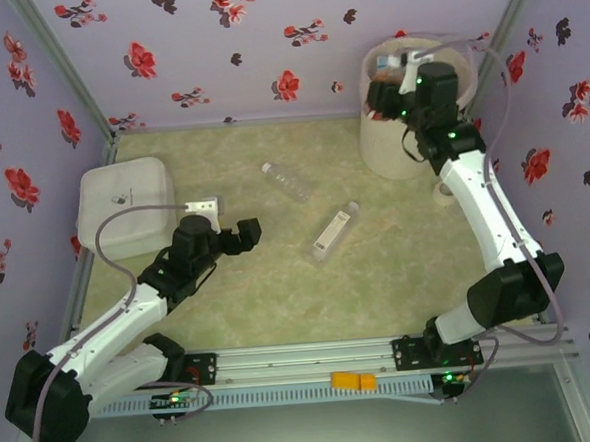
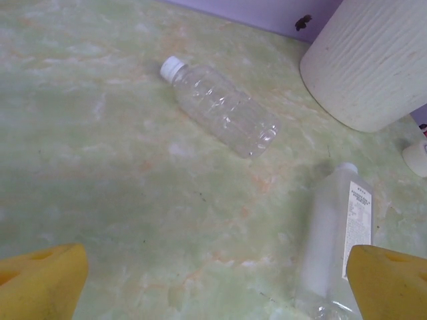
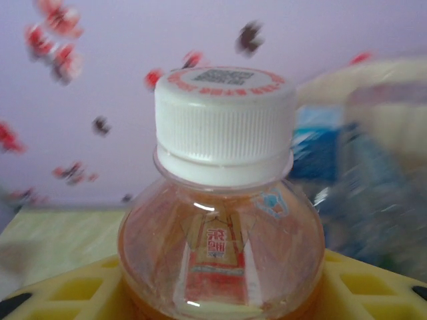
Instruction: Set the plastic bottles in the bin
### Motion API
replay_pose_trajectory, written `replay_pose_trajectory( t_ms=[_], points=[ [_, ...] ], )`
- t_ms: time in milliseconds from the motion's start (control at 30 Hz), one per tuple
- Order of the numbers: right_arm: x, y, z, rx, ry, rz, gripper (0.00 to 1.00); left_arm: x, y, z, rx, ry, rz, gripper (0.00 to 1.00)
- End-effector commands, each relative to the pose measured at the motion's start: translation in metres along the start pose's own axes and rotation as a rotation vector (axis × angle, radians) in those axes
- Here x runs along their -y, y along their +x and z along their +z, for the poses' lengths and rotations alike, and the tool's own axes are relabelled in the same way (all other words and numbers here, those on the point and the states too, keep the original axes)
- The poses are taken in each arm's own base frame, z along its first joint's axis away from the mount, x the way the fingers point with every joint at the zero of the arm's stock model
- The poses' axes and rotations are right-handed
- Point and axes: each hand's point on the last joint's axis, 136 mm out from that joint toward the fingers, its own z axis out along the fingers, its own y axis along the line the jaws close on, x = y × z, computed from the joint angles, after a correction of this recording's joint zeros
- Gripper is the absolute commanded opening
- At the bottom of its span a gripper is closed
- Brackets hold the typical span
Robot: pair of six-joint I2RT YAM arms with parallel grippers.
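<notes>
Clock read on the overhead view, 12 at the far wall

Right gripper: at 1 o'clock of the table, over the rim of the bin. It is clamped on the orange bottle. In the wrist view the bottle's body sits between the yellow pads, with its white cap toward 12 of that frame. Right of the bottle are blurred blue and clear shapes and a cream edge (too smeared to name)

Left gripper: at 9 o'clock, well above the table, jaws spread wide and holding nothing. In its wrist view the two yellow pads sit in the bottom corners with the white-labelled bottle between them, next to the right pad

Bottles on the table: two, both lying down and apart from each other
- clear bottle: just off centre toward 12, white cap pointing to 10 o'clock
- white-labelled bottle: about centre, slightly toward 3, cap pointing to 1 o'clock, label facing up

Bin: upright in the far right corner, ribbed cream wall

Other items:
- white box at 9 to 10 o'clock, against the left wall
- tape roll just beside the bin's foot, on its 5 o'clock side, next to the right arm
</notes>
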Motion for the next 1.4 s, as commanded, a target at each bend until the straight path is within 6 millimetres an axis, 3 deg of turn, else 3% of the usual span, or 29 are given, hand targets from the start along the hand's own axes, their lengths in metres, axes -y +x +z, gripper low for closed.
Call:
replay_pose_trajectory(
  t_ms=[0,167,433,533,633,833,967,1033,1133,1233,1367],
  points=[
    [0.054,-0.027,-0.002,0.033,0.232,-0.049,0.57,-0.008,0.000,0.000,0.032,-0.018,-0.057,1.00],
    [0.104,-0.035,0.020,-0.011,0.393,-0.056,0.57,-0.005,0.008,0.003,0.040,0.032,-0.112,1.00],
    [0.137,-0.011,0.059,-0.078,0.444,-0.028,0.58,-0.008,0.013,0.004,0.043,0.035,-0.130,1.00],
    [0.144,-0.010,0.065,-0.093,0.452,-0.008,0.68,-0.008,0.013,0.004,0.043,0.036,-0.131,1.00],
    [0.143,-0.021,0.062,-0.072,0.460,-0.006,0.99,-0.008,0.013,0.004,0.043,0.036,-0.129,1.00],
    [0.125,-0.056,0.030,0.003,0.422,0.003,1.00,-0.009,0.009,0.005,0.055,0.025,-0.130,1.00],
    [0.099,-0.055,0.006,0.001,0.337,0.043,1.00,-0.016,-0.002,0.004,0.087,-0.003,-0.144,1.00],
    [0.078,-0.041,-0.001,-0.020,0.280,0.067,1.00,-0.022,-0.007,0.003,0.106,-0.019,-0.156,1.00],
    [0.042,-0.005,-0.006,-0.078,0.183,0.088,1.00,-0.032,-0.014,0.003,0.130,-0.044,-0.185,1.00],
    [0.000,0.047,-0.008,-0.146,0.087,0.090,1.00,-0.046,-0.014,0.003,0.139,-0.077,-0.233,1.00],
    [-0.036,0.122,-0.018,-0.277,0.051,0.109,1.00,-0.060,-0.009,0.004,0.135,-0.107,-0.276,1.00]
  ],
)
